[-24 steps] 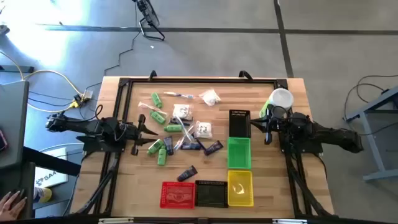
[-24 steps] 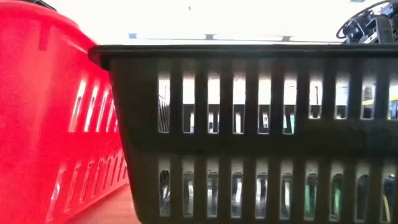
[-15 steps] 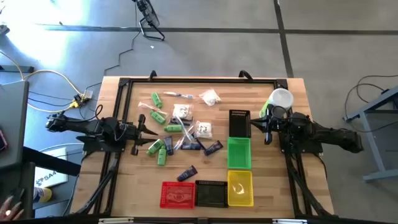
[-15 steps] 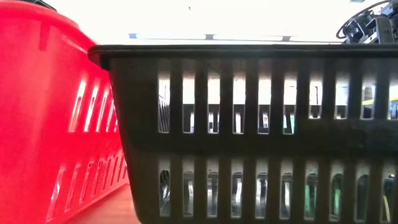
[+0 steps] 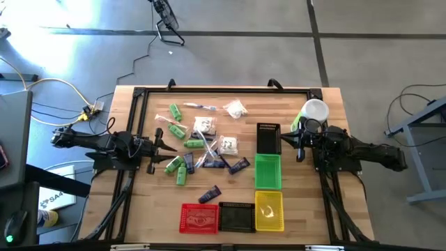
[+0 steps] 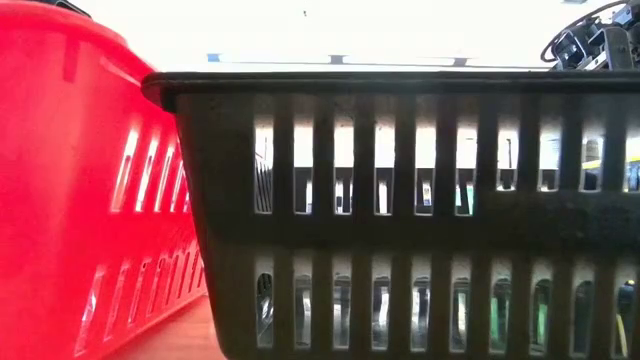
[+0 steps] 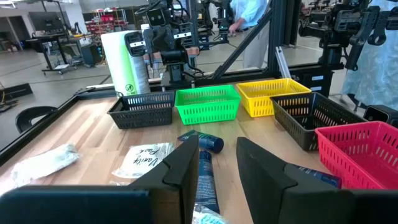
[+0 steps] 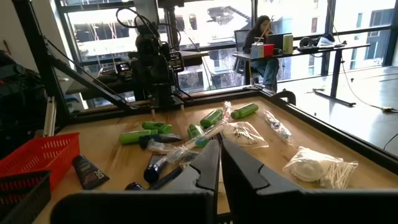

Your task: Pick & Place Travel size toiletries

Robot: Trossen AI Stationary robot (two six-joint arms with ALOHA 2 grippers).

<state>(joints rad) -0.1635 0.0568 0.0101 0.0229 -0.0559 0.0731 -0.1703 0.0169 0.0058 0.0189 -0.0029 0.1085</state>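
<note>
The travel size toiletries lie scattered on the wooden table's middle: green bottles point(image 5: 194, 143), navy tubes point(image 5: 239, 165), white packets point(image 5: 228, 145) and a wrapped toothbrush point(image 5: 198, 106). My left gripper point(image 5: 169, 145) hovers level at the pile's left edge, open, with a gap between its fingers point(image 7: 217, 146). A navy tube point(image 7: 205, 171) lies on the table beyond and below that gap. My right gripper point(image 5: 284, 141) waits at the right, beside the far black basket, its fingers shut together point(image 8: 219, 144) and holding nothing.
A black basket point(image 5: 268, 137), a green basket point(image 5: 267, 171) and a yellow basket point(image 5: 270, 209) stand in a row right of the pile. A second black basket point(image 5: 236, 217) and a red basket point(image 5: 199, 217) sit at the near edge. A white and green canister stands at the far right.
</note>
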